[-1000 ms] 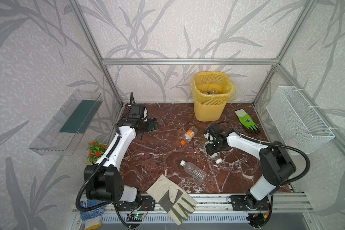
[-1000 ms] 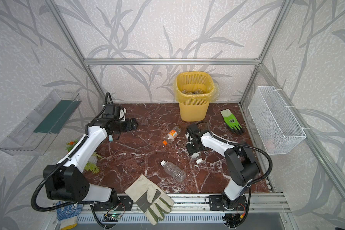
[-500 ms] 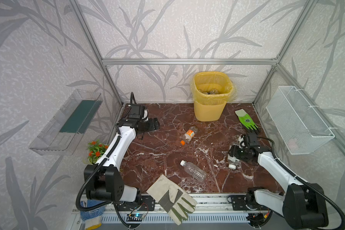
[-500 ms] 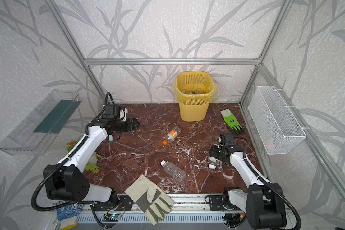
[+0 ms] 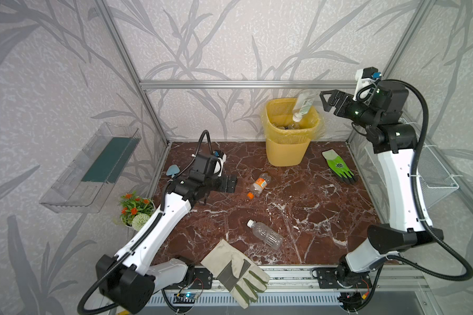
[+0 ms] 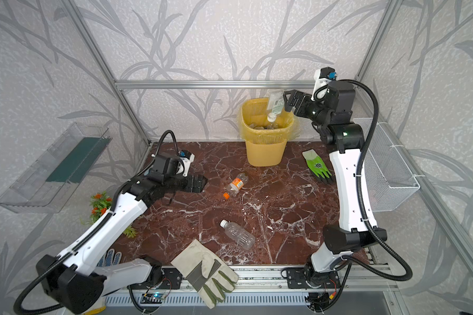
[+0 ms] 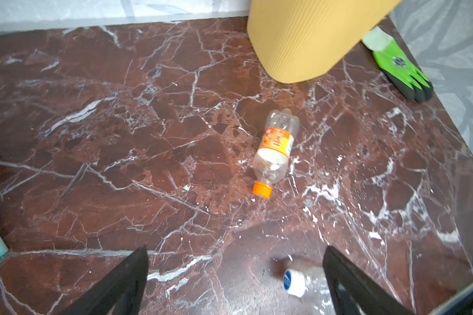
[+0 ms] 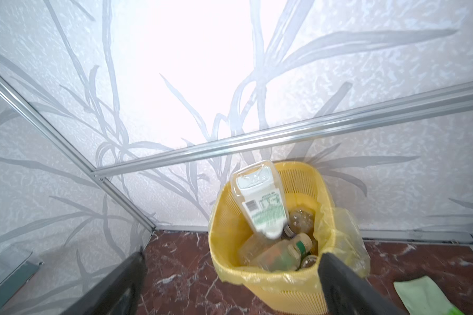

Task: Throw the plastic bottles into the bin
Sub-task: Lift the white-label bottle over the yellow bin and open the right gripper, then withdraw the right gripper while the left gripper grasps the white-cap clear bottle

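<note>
Nearest, at 6 o'clock, a beige work glove (image 5: 235, 272) lies over the front edge of the marble table (image 5: 325, 218). Just behind it, a clear bottle (image 5: 265, 235) with a white cap lies on its side. Near the table's middle rests an orange-labelled bottle (image 5: 258, 183), its orange cap pointing toward 7 o'clock. The left gripper (image 5: 229, 183) hovers well above the table at about 9 o'clock, just beside that bottle but apart from it, its fingers (image 7: 126, 278) spread wide. A green glove (image 5: 338, 167) lies flat at 2 o'clock.

At 12 o'clock, against the back wall, stands the yellow bin (image 5: 287, 152), with several bottles (image 8: 281, 253) already inside (their outlines are blurred). A white-labelled bottle (image 5: 304, 105) is in the air, tilted cap-down over the bin's mouth. The right gripper (image 5: 324, 101) is raised at the bin's 2 o'clock side, with its fingers (image 8: 347, 286) apart and clear of that bottle.
</note>
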Controlling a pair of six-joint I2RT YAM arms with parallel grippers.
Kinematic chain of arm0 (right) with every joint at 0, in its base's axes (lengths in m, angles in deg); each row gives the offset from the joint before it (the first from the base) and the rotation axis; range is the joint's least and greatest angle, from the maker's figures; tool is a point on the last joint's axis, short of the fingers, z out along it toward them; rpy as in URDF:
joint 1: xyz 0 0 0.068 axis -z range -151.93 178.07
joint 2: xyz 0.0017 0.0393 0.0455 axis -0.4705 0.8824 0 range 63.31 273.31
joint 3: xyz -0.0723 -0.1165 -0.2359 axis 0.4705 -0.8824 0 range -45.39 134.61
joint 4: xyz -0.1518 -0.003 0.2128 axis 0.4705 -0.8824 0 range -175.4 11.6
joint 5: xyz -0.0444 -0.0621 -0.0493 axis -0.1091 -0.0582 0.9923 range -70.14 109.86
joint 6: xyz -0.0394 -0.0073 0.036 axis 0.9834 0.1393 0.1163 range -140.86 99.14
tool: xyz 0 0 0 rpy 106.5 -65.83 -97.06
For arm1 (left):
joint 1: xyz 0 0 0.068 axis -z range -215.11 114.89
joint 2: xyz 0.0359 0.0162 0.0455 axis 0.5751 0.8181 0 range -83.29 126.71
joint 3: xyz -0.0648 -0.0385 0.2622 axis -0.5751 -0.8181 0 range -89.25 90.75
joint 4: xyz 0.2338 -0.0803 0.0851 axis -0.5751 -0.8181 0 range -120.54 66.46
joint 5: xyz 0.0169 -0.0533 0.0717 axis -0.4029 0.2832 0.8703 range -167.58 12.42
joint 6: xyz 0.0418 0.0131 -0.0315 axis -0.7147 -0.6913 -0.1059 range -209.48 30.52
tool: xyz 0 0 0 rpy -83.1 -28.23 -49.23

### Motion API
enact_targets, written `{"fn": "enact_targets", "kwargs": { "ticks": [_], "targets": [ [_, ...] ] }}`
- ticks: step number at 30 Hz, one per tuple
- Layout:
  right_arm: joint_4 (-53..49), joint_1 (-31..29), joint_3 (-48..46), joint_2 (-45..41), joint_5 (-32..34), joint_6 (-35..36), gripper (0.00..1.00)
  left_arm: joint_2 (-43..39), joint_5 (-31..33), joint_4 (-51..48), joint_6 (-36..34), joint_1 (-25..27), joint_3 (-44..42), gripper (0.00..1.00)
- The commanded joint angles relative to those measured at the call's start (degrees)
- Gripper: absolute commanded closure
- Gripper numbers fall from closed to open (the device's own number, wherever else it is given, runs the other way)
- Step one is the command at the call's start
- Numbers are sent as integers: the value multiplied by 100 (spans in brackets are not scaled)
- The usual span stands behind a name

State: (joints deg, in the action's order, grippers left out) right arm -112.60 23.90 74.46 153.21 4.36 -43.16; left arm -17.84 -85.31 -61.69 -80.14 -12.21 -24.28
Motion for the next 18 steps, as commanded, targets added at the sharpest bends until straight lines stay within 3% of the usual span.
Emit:
{"fn": "enact_targets", "kwargs": {
  "ticks": [1,5,12,18],
  "targets": [
    [257,192,-1770,-660,-40,-33,1,-309,-39,-350,-518,116,-347,1],
    [531,348,-3002,-1434,-5,-25,1,-364,-129,-406,-774,531,-301,1],
    [697,356,-5002,-2369,30,68,1,372,272,-581,-1563,1740,-21,1],
    [720,354,-6414,-2727,-153,194,1,809,-251,-494,-2311,2167,-116,1]
  ]
}}
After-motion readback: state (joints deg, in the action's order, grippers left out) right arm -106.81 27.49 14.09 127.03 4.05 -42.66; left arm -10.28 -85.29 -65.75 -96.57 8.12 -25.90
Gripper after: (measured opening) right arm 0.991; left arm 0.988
